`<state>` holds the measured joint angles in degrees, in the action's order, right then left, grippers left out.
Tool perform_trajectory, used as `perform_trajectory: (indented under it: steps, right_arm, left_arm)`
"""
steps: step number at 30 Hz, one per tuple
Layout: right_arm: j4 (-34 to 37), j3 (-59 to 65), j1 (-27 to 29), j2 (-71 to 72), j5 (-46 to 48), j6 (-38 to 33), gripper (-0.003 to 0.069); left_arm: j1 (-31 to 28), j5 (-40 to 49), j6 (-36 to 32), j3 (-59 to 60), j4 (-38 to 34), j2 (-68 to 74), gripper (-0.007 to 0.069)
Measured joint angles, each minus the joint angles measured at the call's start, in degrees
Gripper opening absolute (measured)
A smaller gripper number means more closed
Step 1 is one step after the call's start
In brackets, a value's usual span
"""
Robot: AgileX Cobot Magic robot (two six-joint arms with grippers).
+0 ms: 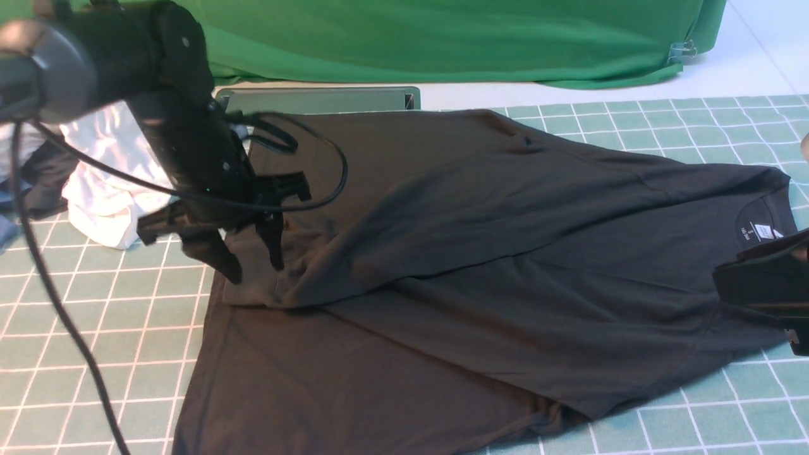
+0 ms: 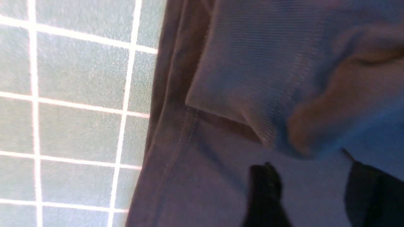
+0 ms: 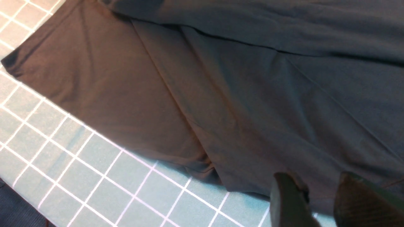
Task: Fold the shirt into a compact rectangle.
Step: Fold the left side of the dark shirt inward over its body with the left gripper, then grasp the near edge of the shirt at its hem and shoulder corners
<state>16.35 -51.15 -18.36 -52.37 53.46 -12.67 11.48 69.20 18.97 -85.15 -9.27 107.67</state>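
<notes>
Behind, green cloth hangs; the shirt covers a grid mat.

Green backdrop, crumpled white garment, teal checked mat, grey tray

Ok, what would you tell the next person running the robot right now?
Left fingers: open, over the sleeve cuff.
Right fingers: open, beside the collar.
Shirt: spread on the checked mat, collar toward the robot's right.
Done: one sleeve lies folded across the body.
Left to do: fold the body into a compact rectangle.
</notes>
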Motion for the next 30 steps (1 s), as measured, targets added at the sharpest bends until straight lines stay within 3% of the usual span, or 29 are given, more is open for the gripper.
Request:
perform_trajectory:
  steps: [2,5,16,23,30]
  right_arm:
    - [0.0,0.0,0.0,0.0,0.0,0.0,0.0238]
    - [0.0,0.0,0.0,0.0,0.0,0.0,0.0238]
    - [0.0,-0.02,0.0,0.0,0.0,0.0,0.0238]
    - [0.0,-0.02,0.0,0.0,0.0,0.0,0.0238]
    - [0.0,-0.02,0.0,0.0,-0.47,0.0,0.0238]
  left_arm:
    - [0.0,0.0,-0.56,0.18,0.0,-3.44,0.0435]
    - [0.0,-0.08,-1.0,2.13,0.0,-7.94,0.0467]
    - [0.0,-0.74,2.2,30.93,0.83,-18.98,0.0471]
    - [0.0,-15.45,3.57,44.84,-0.42,-21.01,0.0471]
    - [0.0,-24.52,3.57,47.37,-0.63,-21.01,0.0471]
